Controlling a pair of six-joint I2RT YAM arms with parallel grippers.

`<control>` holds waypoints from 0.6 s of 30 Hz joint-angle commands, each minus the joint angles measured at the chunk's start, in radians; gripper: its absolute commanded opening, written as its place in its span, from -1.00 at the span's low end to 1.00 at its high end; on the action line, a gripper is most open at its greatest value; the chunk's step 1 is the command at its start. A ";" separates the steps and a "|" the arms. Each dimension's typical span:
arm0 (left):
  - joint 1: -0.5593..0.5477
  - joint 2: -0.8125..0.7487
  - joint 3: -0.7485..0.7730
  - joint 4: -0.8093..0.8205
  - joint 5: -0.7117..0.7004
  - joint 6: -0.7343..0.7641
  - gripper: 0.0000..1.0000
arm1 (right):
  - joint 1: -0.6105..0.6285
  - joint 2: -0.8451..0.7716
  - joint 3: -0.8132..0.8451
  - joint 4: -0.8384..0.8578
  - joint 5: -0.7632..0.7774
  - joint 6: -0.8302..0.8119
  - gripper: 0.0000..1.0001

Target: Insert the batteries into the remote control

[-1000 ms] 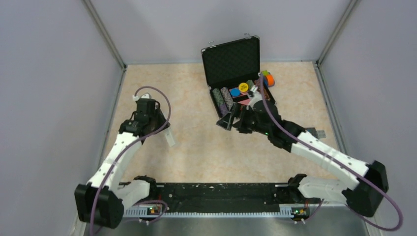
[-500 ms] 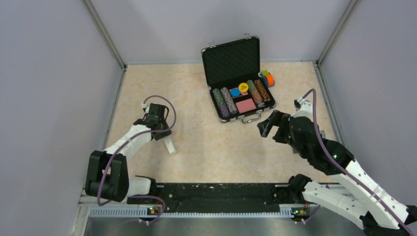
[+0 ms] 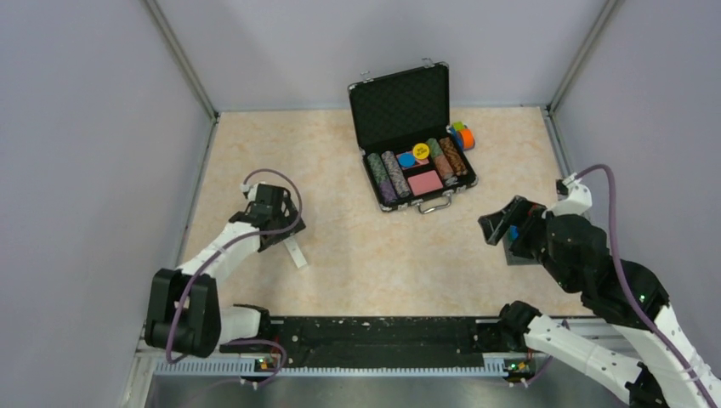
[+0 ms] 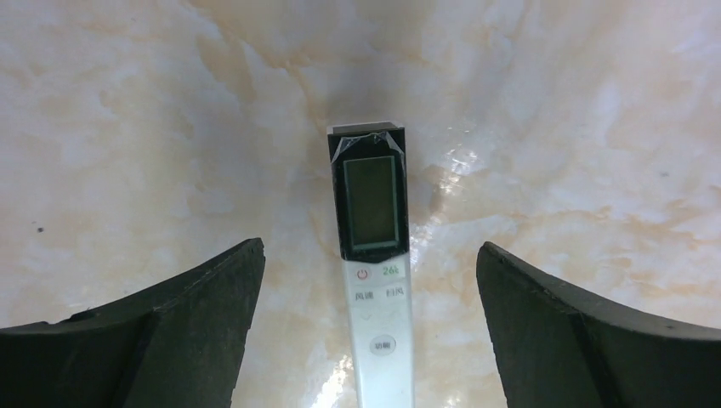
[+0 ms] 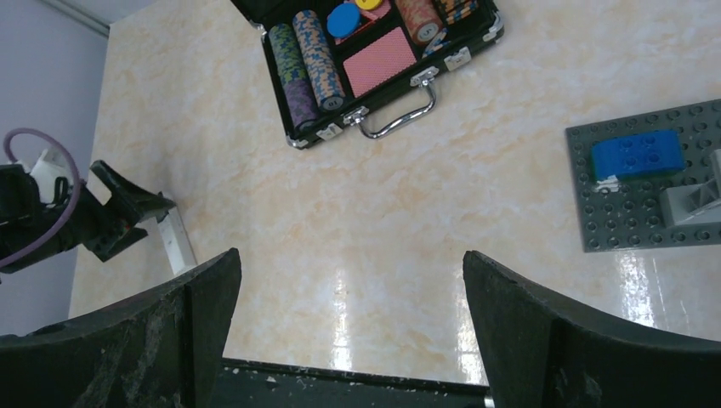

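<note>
The white remote control (image 4: 378, 289) lies flat on the marble table, screen side up, with its dark display end pointing away from my left wrist. My left gripper (image 4: 370, 248) is open, one finger on each side of the remote and clear of it. From above, the remote (image 3: 295, 252) sticks out toward the near edge from under the left gripper (image 3: 285, 231). My right gripper (image 3: 491, 228) is open and empty above the right side of the table. Its own view shows the remote (image 5: 174, 242) far to the left. The batteries are out of view.
An open black case (image 3: 400, 106) of poker chips stands at the back centre, its handle (image 5: 395, 119) facing the arms. A grey baseplate (image 5: 646, 195) carrying a blue brick (image 5: 638, 155) lies under the right arm. Coloured blocks (image 3: 463, 136) sit just to the right of the case.
My left gripper has opened and let go of the remote, which now rests on the table. My right arm has pulled back from the case to the right side.
</note>
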 commanded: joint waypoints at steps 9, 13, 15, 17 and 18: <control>-0.001 -0.691 0.079 -0.226 0.129 -0.006 0.98 | -0.003 -0.176 0.157 -0.167 0.216 -0.096 0.98; -0.001 -0.877 0.173 -0.381 0.073 0.008 0.98 | -0.003 -0.193 0.240 -0.246 0.248 -0.083 0.98; -0.001 -0.941 0.220 -0.473 0.039 0.014 0.98 | -0.002 -0.202 0.278 -0.288 0.259 -0.074 0.98; -0.001 -0.997 0.252 -0.542 0.015 0.018 0.98 | -0.003 -0.214 0.307 -0.312 0.261 -0.070 0.98; -0.001 -1.034 0.267 -0.581 0.006 0.016 0.98 | -0.002 -0.224 0.318 -0.317 0.259 -0.070 0.98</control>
